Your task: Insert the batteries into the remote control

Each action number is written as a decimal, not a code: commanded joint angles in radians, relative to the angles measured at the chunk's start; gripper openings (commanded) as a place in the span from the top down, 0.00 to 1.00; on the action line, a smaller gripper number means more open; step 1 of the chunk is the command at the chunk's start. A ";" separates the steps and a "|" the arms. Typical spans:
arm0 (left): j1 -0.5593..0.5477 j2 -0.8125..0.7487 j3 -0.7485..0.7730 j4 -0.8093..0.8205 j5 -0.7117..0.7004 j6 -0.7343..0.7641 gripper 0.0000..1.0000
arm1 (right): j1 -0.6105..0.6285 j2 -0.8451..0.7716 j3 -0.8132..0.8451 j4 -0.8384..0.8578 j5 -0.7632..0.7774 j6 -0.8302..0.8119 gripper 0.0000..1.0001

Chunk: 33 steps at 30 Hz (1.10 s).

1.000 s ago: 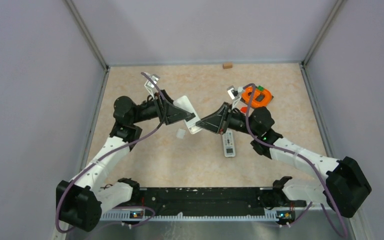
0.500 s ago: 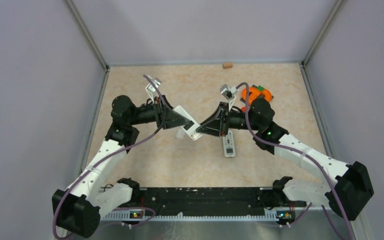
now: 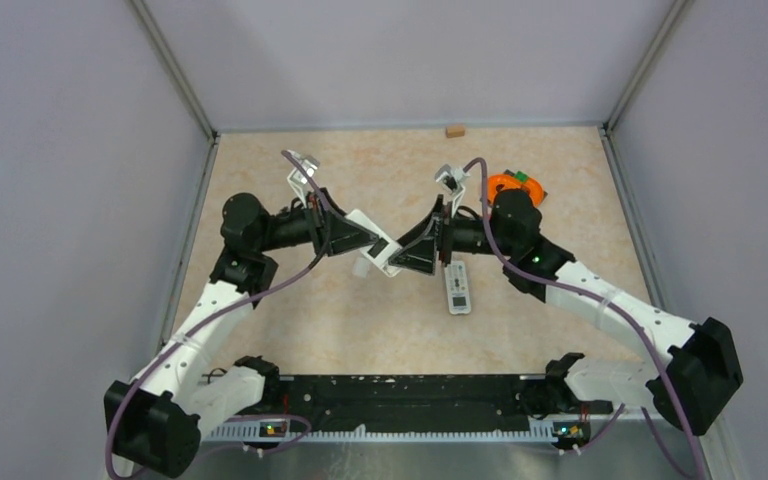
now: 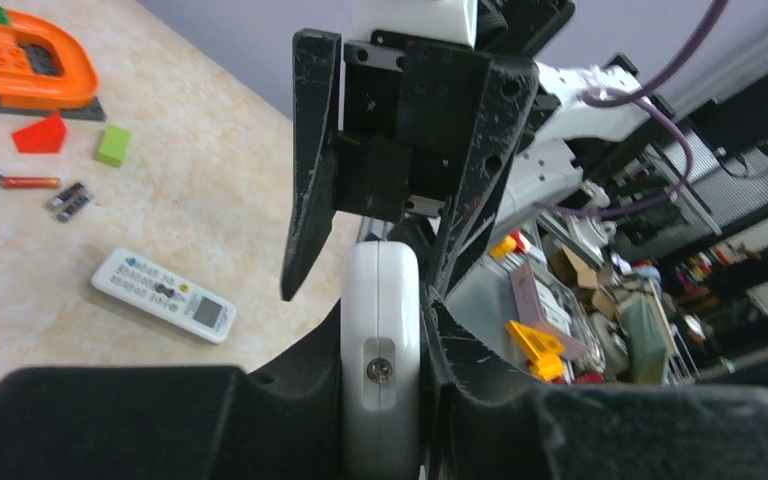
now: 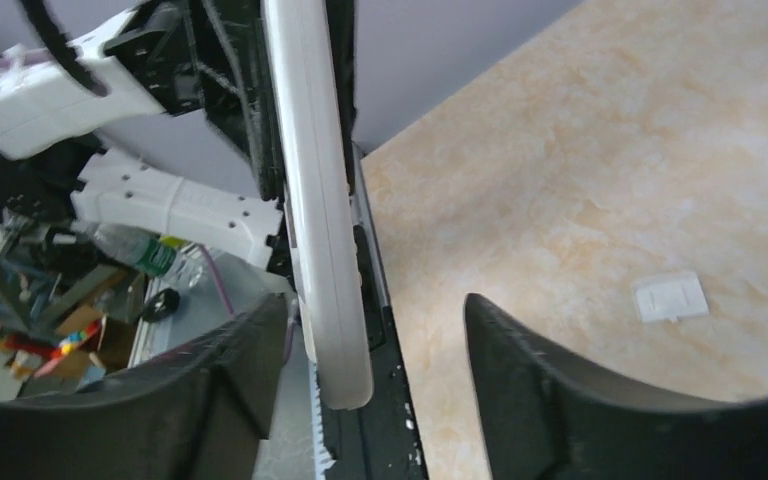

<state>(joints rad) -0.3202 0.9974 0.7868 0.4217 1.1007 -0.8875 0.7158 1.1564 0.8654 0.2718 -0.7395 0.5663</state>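
1. The left gripper is clamped tight on the white remote control, held in the air at frame centre.
2. The right gripper gapes open around the remote's end, gripping nothing.
3. The batteries lie loose on the tabletop, upper left; judging by that, none is loaded yet.

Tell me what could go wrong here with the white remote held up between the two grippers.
The left gripper alone clamps the white remote, and by one end, so it could tilt or slip to the table. The right gripper stands open around its other end; pulling away crookedly could knock it loose.
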 commanded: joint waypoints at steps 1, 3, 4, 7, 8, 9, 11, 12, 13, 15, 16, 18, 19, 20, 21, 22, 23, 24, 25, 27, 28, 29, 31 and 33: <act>-0.008 -0.049 0.033 -0.232 -0.231 0.223 1.00 | -0.014 -0.015 0.051 -0.110 0.205 -0.066 0.28; -0.008 -0.065 0.037 -0.371 -0.473 0.329 1.00 | -0.024 -0.013 0.055 -0.181 0.328 -0.066 0.26; -0.008 -0.071 0.029 -0.406 -0.598 0.342 1.00 | -0.030 -0.007 0.061 -0.220 0.395 -0.062 0.26; -0.008 -0.086 0.007 -0.488 -0.914 0.336 1.00 | -0.065 0.021 0.066 -0.319 0.564 -0.029 0.29; -0.008 -0.090 0.001 -0.503 -0.971 0.329 1.00 | -0.081 0.031 0.069 -0.348 0.602 -0.021 0.31; -0.008 -0.094 0.000 -0.512 -1.008 0.321 1.00 | -0.096 0.043 0.072 -0.370 0.657 -0.025 0.35; -0.008 -0.100 -0.006 -0.511 -1.025 0.313 1.00 | -0.116 0.073 0.079 -0.400 0.745 -0.062 0.40; -0.008 -0.102 -0.009 -0.506 -1.018 0.310 1.00 | -0.122 0.093 0.087 -0.409 0.796 -0.088 0.42; -0.007 -0.102 -0.010 -0.500 -1.008 0.308 1.00 | -0.126 0.120 0.099 -0.417 0.836 -0.123 0.44; -0.008 -0.095 -0.008 -0.496 -0.990 0.304 1.00 | -0.135 0.193 0.143 -0.443 0.883 -0.210 0.46; -0.008 -0.092 -0.006 -0.499 -0.980 0.303 1.00 | -0.136 0.238 0.176 -0.464 0.900 -0.268 0.45; -0.008 -0.087 -0.004 -0.502 -0.954 0.299 1.00 | -0.139 0.335 0.242 -0.535 0.930 -0.381 0.42; -0.008 -0.085 -0.006 -0.502 -0.942 0.297 1.00 | -0.147 0.378 0.275 -0.566 0.930 -0.436 0.40; -0.008 -0.085 -0.007 -0.503 -0.934 0.294 1.00 | -0.155 0.422 0.300 -0.593 0.928 -0.481 0.38; -0.008 -0.085 -0.011 -0.499 -0.929 0.293 1.00 | -0.167 0.460 0.327 -0.618 0.926 -0.528 0.37; -0.008 -0.086 -0.018 -0.490 -0.922 0.292 1.00 | -0.184 0.498 0.352 -0.643 0.919 -0.546 0.37; -0.008 -0.087 -0.026 -0.480 -0.915 0.293 1.00 | -0.203 0.531 0.374 -0.660 0.906 -0.555 0.37; -0.008 -0.086 -0.032 -0.470 -0.911 0.292 1.00 | -0.223 0.556 0.391 -0.669 0.895 -0.557 0.37; -0.008 -0.085 -0.036 -0.464 -0.911 0.290 1.00 | -0.241 0.583 0.401 -0.669 0.884 -0.558 0.38; -0.008 -0.080 -0.039 -0.456 -0.904 0.287 1.00 | -0.265 0.611 0.413 -0.666 0.870 -0.560 0.39; -0.008 -0.075 -0.039 -0.452 -0.897 0.288 1.00 | -0.272 0.624 0.418 -0.670 0.867 -0.593 0.40; -0.008 -0.071 -0.040 -0.448 -0.891 0.288 1.00 | -0.277 0.638 0.424 -0.677 0.858 -0.611 0.41; -0.008 -0.063 -0.037 -0.443 -0.884 0.285 1.00 | -0.292 0.662 0.438 -0.697 0.823 -0.636 0.42; -0.008 -0.057 -0.038 -0.437 -0.879 0.283 1.00 | -0.312 0.681 0.445 -0.711 0.778 -0.649 0.43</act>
<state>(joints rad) -0.3283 0.9306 0.7494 -0.0963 0.1947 -0.5999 0.4255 1.8137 1.2449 -0.3996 0.1104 -0.0048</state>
